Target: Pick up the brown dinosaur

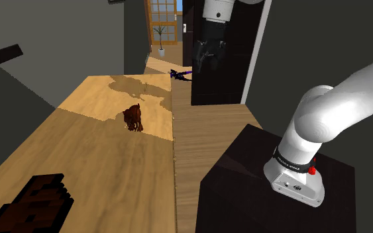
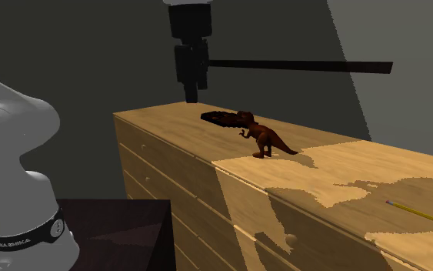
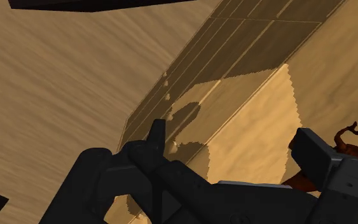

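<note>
Brown dinosaur stands upright on the wooden dresser top, at the edge of a sunlit patch, below the gripper and off to one side, well apart from it. Gripper hangs high near the dresser's front edge, pointing down, fingers spread, nothing between them, touching nothing. In the wrist view the dinosaur peeks out past the outer side of one finger, not in the gap; drawer fronts and the lit top lie under the gap. A dark brown blocky object lies on the same top, farther from the hand than the dinosaur. A yellow pencil lies on the top, well away from the hand.
</note>
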